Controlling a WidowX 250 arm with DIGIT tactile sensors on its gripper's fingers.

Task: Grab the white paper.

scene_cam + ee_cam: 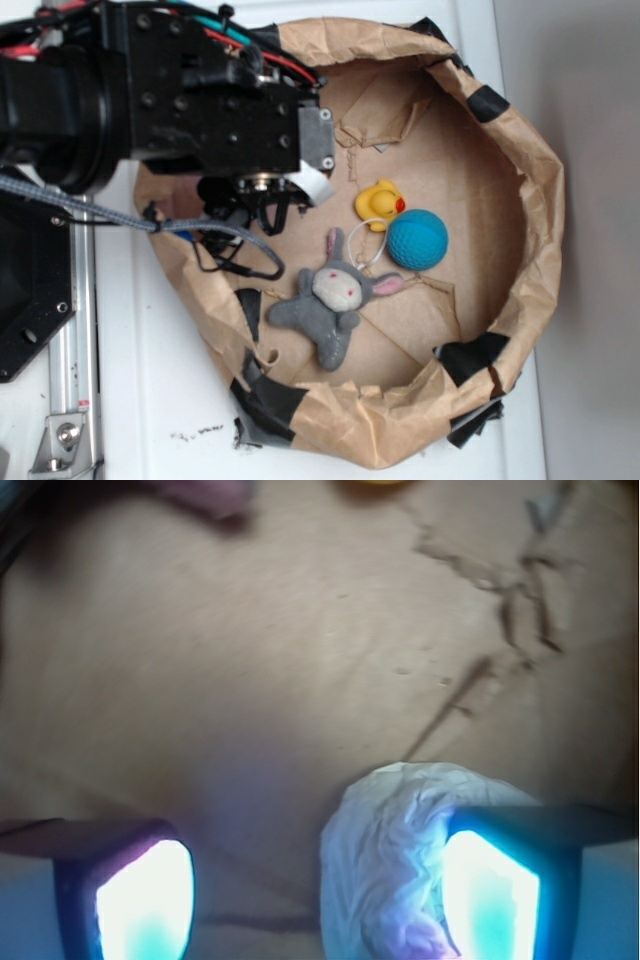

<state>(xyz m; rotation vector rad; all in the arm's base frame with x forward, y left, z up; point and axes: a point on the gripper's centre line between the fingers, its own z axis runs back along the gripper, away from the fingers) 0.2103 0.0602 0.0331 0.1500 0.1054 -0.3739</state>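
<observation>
In the wrist view the white paper point(395, 865), a crumpled off-white wad, lies on the brown floor between my fingers. It rests against the right finger's pad point(490, 895); a wide gap separates it from the left pad point(145, 900). My gripper point(318, 895) is open around it. In the exterior view the gripper point(262, 190) hangs under the black arm at the basin's upper left, and the arm hides most of the paper.
A yellow duck point(380, 203), a blue ball point(417, 240) and a grey plush bunny point(335, 295) lie to the right of the arm. A crumpled brown paper wall point(530, 200) with black tape rings the basin. Cables point(235, 245) hang below the arm.
</observation>
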